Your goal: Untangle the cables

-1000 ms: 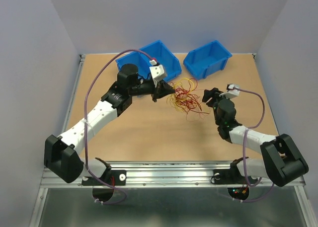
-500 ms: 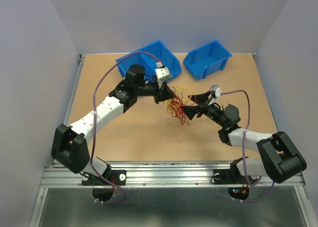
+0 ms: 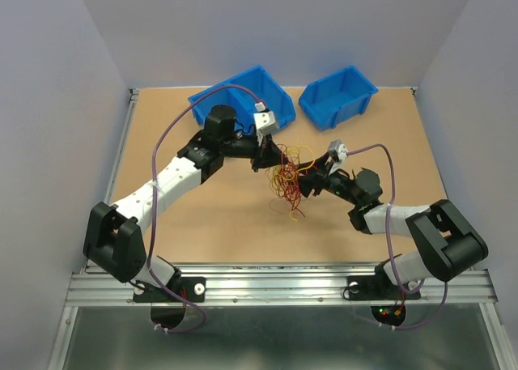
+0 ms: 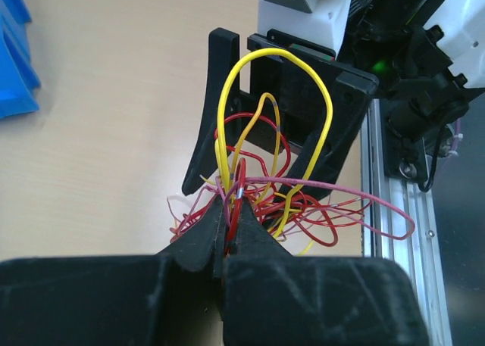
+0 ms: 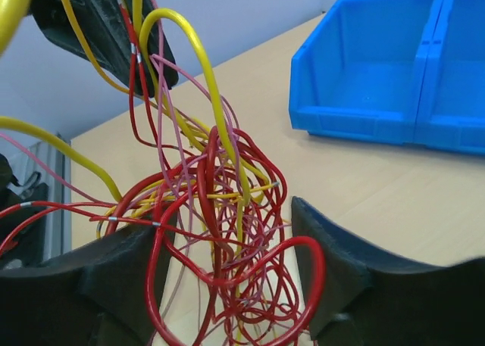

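The cables [image 3: 285, 184] are a tangle of red, yellow and pink wires hanging over the middle of the table. My left gripper [image 3: 271, 157] is shut on a few red strands at the top of the bundle [image 4: 303, 210], its fingertips [image 4: 216, 229] pressed together. My right gripper [image 3: 306, 180] comes in from the right and stands open. The wire loops [image 5: 220, 179] hang between its fingers [image 5: 333, 255] without being pinched. In the left wrist view a tall yellow loop [image 4: 227, 96] arches in front of the right gripper's black fingers [image 4: 208, 134].
Three blue bins [image 3: 243, 99] [image 3: 338, 96] stand at the back of the wooden table [image 3: 202, 216]; one bin [image 5: 379, 73] sits close behind the right gripper. A metal rail [image 3: 275, 285] runs along the near edge by the arm bases.
The left gripper has moved down a little, with the tangle still hanging from it. The right gripper has swung left from beside the tangle until its open fingers straddle the hanging wires.
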`<state>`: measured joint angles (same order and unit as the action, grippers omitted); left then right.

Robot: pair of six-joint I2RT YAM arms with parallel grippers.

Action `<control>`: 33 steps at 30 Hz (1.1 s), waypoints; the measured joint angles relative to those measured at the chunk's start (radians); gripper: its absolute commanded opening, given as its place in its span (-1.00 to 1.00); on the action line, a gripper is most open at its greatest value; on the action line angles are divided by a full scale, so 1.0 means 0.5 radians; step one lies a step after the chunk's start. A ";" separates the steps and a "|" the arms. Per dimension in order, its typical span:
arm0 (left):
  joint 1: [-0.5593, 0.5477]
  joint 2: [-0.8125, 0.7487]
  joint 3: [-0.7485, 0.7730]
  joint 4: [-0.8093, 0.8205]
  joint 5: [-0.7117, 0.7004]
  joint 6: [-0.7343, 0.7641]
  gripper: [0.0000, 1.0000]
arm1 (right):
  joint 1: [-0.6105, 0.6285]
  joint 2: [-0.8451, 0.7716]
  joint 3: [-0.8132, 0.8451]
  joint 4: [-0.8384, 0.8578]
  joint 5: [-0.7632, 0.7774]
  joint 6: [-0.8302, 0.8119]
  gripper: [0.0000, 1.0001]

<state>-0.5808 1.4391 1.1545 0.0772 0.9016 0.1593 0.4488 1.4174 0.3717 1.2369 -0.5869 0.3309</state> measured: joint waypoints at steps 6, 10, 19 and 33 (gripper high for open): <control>0.000 0.000 0.022 -0.029 0.040 -0.002 -1.00 | 0.023 0.053 0.034 0.057 0.024 0.026 -0.72; 0.018 -0.026 0.012 -0.011 -0.150 -0.037 -1.00 | 0.027 0.031 0.025 0.053 0.263 0.034 -0.99; 0.167 -0.354 -0.225 0.252 -0.623 -0.256 -1.00 | 0.130 -0.357 0.009 -0.286 1.431 0.202 -0.90; 0.314 -0.839 -0.461 0.430 -1.327 -0.335 -1.00 | -0.005 -0.772 -0.088 -1.026 2.751 0.455 0.42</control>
<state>-0.4240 1.0195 0.9241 0.2924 0.2382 -0.0082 0.4461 1.0313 0.3279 0.7238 0.7887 0.5583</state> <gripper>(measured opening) 0.048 0.251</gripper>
